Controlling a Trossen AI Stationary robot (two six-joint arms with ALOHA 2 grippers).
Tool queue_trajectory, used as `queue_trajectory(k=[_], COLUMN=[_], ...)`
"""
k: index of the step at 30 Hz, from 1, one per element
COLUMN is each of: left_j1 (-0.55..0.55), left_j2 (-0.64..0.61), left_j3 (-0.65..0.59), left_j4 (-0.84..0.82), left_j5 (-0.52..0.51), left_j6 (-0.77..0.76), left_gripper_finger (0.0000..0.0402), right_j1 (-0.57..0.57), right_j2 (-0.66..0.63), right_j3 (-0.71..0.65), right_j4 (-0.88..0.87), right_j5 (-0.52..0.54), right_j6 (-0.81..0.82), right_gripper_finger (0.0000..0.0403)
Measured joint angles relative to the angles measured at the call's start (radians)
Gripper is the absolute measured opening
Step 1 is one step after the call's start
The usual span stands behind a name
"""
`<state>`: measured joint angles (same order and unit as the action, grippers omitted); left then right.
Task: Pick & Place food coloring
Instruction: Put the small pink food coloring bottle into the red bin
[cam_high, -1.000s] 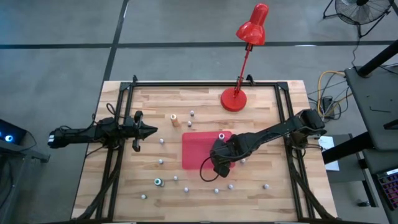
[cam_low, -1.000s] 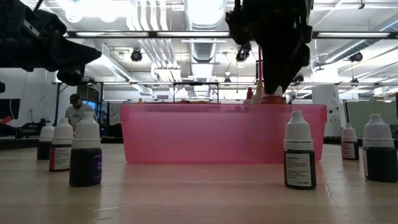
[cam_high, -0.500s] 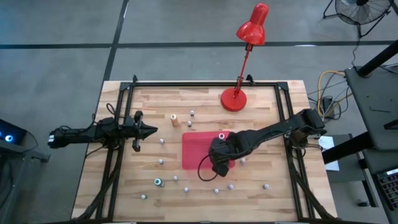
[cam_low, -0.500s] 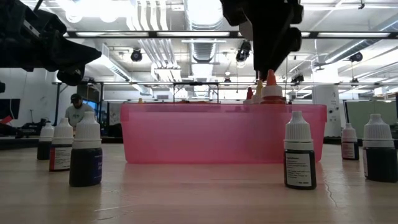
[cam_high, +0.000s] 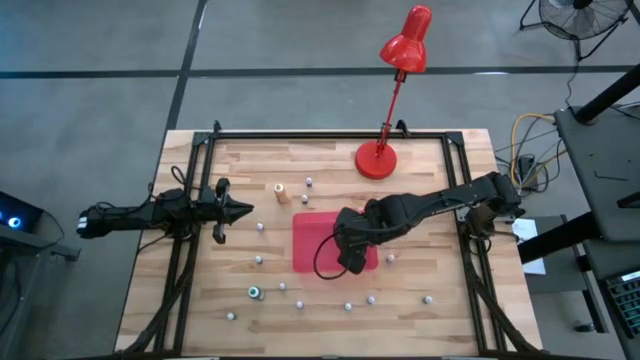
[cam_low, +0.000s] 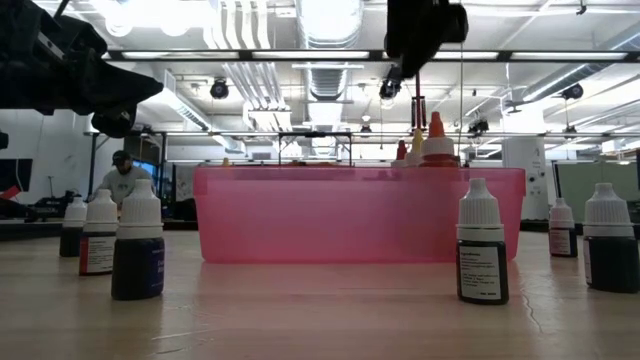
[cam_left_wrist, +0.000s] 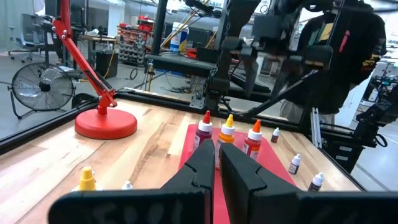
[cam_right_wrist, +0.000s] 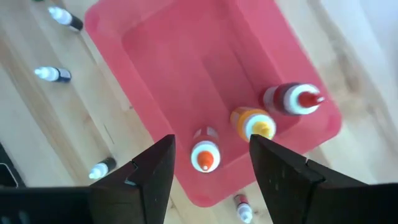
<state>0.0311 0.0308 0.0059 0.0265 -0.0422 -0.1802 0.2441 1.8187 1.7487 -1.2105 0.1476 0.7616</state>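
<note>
The food coloring is a scatter of tiny bottles on the wooden table, such as one (cam_high: 258, 260) left of the red tray (cam_high: 310, 250) and a white-capped one (cam_low: 482, 255) in front of it. Three larger bottles stand upright on the tray floor: orange-capped (cam_right_wrist: 205, 155), yellow (cam_right_wrist: 252, 123) and dark red (cam_right_wrist: 292, 99). My right gripper (cam_right_wrist: 211, 146) hangs open above the tray, pointing steeply down, its fingers on either side of the orange-capped bottle but well above it. My left gripper (cam_high: 235, 210) is shut and level at the table's left side.
A red desk lamp stands with its base (cam_high: 376, 160) at the far edge, behind the tray. An orange bottle (cam_high: 281, 190) and a teal one (cam_high: 255, 292) stand left of the tray. Black frame rails (cam_high: 190, 250) run along both table sides.
My right gripper has risen straight up from the tray, staying open. The orange-capped bottle it covered a second ago now stands free and upright in the tray. My left arm has kept still.
</note>
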Motion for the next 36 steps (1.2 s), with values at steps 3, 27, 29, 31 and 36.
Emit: queue_trajectory(k=[3,27,29,31,36], left_j1=[0.0,0.0,0.0,0.0,0.0], left_j2=[0.0,0.0,0.0,0.0,0.0], left_j3=[0.0,0.0,0.0,0.0,0.0], left_j4=[0.0,0.0,0.0,0.0,0.0], left_j5=[0.0,0.0,0.0,0.0,0.0], left_j6=[0.0,0.0,0.0,0.0,0.0], left_gripper_finger=[0.0,0.0,0.0,0.0,0.0], right_j1=[-0.006,0.189,0.208,0.22,0.233], right_j2=[0.0,-0.185,-0.223,-0.254,-0.319], right_j3=[0.044,-0.174,-0.238,-0.292,-0.412], right_j4=[-0.045,-0.143,-0.14,-0.13,-0.047], right_j5=[0.014,0.022,0.034,0.037,0.038], right_j6=[-0.007,0.024,0.061,0.084,0.105], right_gripper_finger=[0.0201,0.0201,0.0201,0.0201,0.0201])
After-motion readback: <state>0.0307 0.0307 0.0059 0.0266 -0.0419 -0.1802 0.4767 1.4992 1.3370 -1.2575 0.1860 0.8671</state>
